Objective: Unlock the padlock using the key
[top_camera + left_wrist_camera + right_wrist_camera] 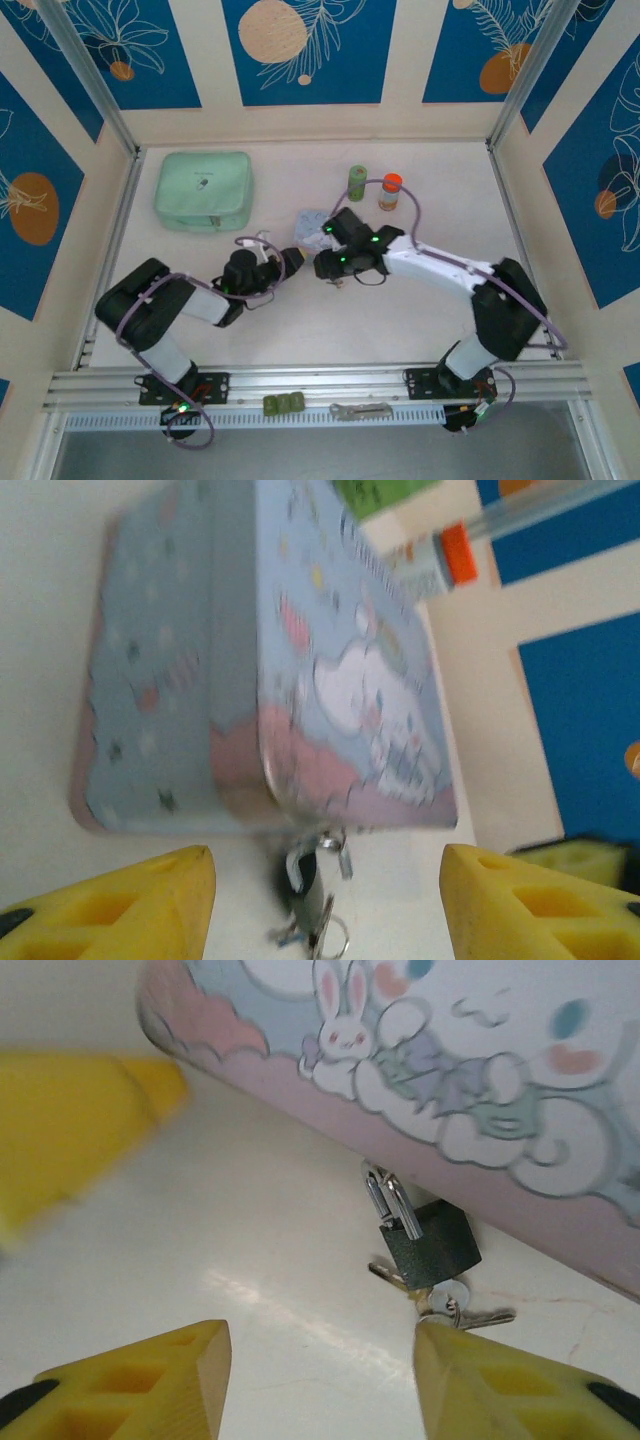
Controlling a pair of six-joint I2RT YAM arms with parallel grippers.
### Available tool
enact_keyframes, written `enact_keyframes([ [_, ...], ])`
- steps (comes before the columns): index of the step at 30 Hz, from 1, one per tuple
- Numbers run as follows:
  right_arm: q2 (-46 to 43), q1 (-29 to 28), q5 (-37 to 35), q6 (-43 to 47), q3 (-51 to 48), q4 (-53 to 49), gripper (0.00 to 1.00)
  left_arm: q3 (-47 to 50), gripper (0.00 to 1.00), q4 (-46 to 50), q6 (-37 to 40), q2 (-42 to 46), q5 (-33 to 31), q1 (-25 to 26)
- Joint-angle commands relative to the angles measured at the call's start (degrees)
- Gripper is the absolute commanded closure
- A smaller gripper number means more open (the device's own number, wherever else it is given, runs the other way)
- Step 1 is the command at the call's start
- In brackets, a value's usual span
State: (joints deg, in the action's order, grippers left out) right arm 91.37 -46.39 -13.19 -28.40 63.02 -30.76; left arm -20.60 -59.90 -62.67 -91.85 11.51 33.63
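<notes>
Padlock: lies on the table against the near side of the pale blue tin, shackle up at the tin's clasp. Key and its ring sit at the padlock's base. Probably light, hard, slick and apt to swivel, so pinch the flat sides of the body. Left gripper and right gripper: jaws wide, holding nothing.

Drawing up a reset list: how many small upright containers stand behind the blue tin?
2. A green container and, beside it, an orange-capped bottle, both just behind the tin toward the back wall; others may be hidden.
</notes>
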Motion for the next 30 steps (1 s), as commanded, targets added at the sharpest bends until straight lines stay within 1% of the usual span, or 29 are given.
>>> enact_keyframes([
  [1,6.2,-3.6,-12.5,6.1,4.6,-9.7,0.46,0.4,0.39,7.2,2.1,5.4,-0.3,-3.5],
  [3,9.8,-5.3,-16.8,6.2,6.7,-11.4,0.45,-0.1,0.39,11.7,4.2,8.9,-0.4,-5.2],
  [8,15.0,-7.2,-23.9,7.2,8.9,-11.9,0.44,-0.9,0.35,19.8,7.9,15.7,-1.8,-7.2],
  [11,16.6,-7.3,-25.7,8.2,9.0,-10.3,0.45,-0.9,0.35,21.8,8.7,17.2,-2.1,-7.8],
  [13,17.3,-7.4,-26.3,9.0,8.7,-8.7,0.46,-0.7,0.35,21.4,8.4,17.1,-1.9,-8.0],
  [16,18.1,-7.4,-27.3,10.0,8.1,-6.3,0.5,-0.1,0.35,19.6,7.3,16.1,-1.7,-8.1],
  [21,18.4,-7.5,-26.7,11.1,6.2,-2.5,0.66,-0.2,0.35,16.3,5.8,13.1,-0.8,-8.2],
  [25,18.5,-7.4,-25.5,12.0,4.7,-0.2,0.73,-1.9,0.35,15.0,5.8,10.8,-0.5,-8.6],
  [27,18.5,-7.4,-24.7,12.7,3.8,1.0,0.72,-3.4,0.35,14.9,6.1,9.6,-0.2,-8.8],
  [30,18.9,-7.2,-23.1,13.1,3.1,0.9,0.62,-5.2,0.35,13.4,5.8,7.7,0.2,-9.4],
])
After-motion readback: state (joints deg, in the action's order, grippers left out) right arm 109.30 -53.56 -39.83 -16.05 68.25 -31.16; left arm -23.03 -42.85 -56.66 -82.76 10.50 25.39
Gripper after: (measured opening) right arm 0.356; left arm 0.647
